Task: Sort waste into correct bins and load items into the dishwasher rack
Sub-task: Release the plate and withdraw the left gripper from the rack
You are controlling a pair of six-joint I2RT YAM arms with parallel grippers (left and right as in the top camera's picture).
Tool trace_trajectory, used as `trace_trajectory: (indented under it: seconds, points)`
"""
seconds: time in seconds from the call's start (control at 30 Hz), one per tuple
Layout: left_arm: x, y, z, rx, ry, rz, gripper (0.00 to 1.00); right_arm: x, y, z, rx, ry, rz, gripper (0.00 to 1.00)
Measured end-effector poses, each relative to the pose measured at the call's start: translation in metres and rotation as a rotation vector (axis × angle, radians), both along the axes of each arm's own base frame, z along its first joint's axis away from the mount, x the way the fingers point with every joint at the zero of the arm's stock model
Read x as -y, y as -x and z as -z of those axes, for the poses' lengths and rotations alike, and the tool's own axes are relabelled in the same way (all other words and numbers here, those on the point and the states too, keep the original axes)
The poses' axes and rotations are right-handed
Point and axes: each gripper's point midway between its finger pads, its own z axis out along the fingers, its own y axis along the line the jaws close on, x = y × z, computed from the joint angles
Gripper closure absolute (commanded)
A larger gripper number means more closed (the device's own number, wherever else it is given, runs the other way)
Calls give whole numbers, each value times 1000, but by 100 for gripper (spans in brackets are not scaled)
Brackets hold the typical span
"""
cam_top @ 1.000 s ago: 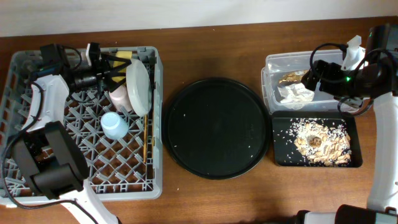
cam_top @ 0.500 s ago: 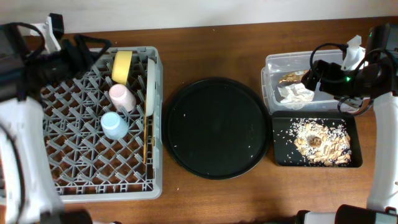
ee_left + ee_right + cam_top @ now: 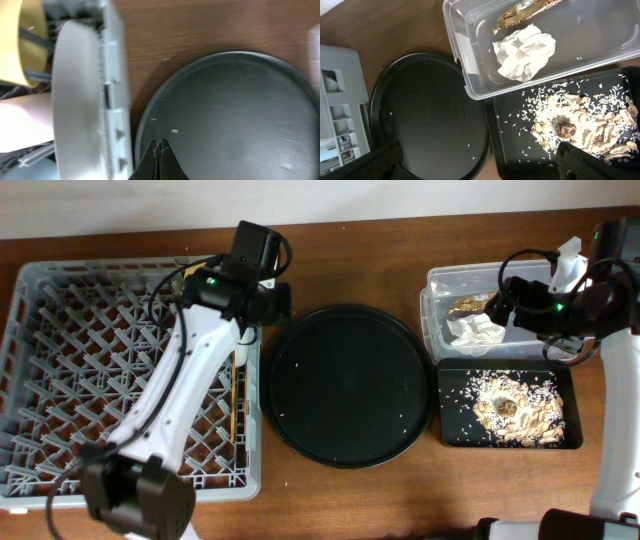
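Left end effector [image 3: 159, 150] hangs with its tips pressed together, gripping nothing, just over the left rim of the round tray [image 3: 225, 110], right beside the rack [image 3: 60, 380]. Inside the rack wall the plate [image 3: 75, 100] stands on edge, with the bowl [image 3: 20, 45] and pink cup [image 3: 20, 125] behind it. The chopsticks [image 3: 234, 405] lie on the lattice. The arm hides the blue cup from the overhead view.

The napkin [image 3: 525, 52] and wrapper [image 3: 525, 12] sit in the tub [image 3: 465, 55], and the scraps [image 3: 570, 125] in the black bin [image 3: 505, 150]. Loading looks about done to me. The next move would be drawing that arm clear without clipping the plate.

The right end effector [image 3: 480, 155] hovers by the tub, fingers wide apart and empty.
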Motion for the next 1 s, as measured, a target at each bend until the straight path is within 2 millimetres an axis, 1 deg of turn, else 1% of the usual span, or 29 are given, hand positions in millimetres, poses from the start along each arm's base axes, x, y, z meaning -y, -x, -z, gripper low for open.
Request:
trace_trajectory:
  seconds: [0.03,0.07,0.17,0.23,0.27,0.33,0.37,0.4,0.43,0.47,0.5,0.53,0.57,0.6,0.63,0.67,0.7,0.73,0.9,0.93,0.97,1.0]
  points:
    - [-8,-4,10,-17,-28,-22,99,0,0,0,0,0,0,1]
    - [-18,-8,15,-22,-48,-47,100,0,0,0,0,0,0,1]
    - [-45,-13,16,-26,-65,-110,99,0,0,0,0,0,0,1]
    - [-78,-12,19,-59,-77,-180,99,0,0,0,0,0,0,1]
    - [-89,-11,20,-71,-82,-203,97,0,0,0,0,-1,0,1]
    - [-111,-6,24,-109,-85,-250,88,0,0,0,0,0,0,1]
    - [-113,-6,22,-109,-73,-256,79,0,0,0,0,0,0,1]
    - [-109,-5,16,-99,-51,-249,73,0,0,0,0,0,0,1]
    - [-104,-4,2,-70,-20,-236,65,0,0,0,0,0,0,1]
    - [-98,-3,-20,-21,17,-219,59,0,0,0,0,0,0,1]
    - [-92,-1,-49,51,54,-207,38,0,0,0,0,0,0,1]
    - [-87,5,-87,146,91,-190,20,0,0,0,0,0,0,1]
    - [-83,22,-141,279,140,-163,1,0,0,0,0,-1,0,1]
    - [-83,41,-176,367,169,-152,1,0,0,0,1,0,0,1]
    - [-86,55,-198,424,183,-150,1,0,0,0,-1,0,0,1]
    - [-88,65,-208,448,190,-149,1,0,0,0,0,0,0,1]
    - [-90,76,-212,449,190,-149,1,0,0,0,0,0,0,1]
    - [-91,82,-217,463,194,-148,1,0,0,0,0,0,0,1]
    - [-92,90,-194,360,166,-152,1,-2,0,0,0,0,-5,1]
    - [-93,93,-190,342,161,-153,1,-5,0,0,1,1,-13,1]
    - [-94,100,-182,300,150,-155,1,-13,1,-4,11,5,-36,1]
    - [-95,102,-180,288,147,-156,1,-19,3,-9,28,10,-54,1]
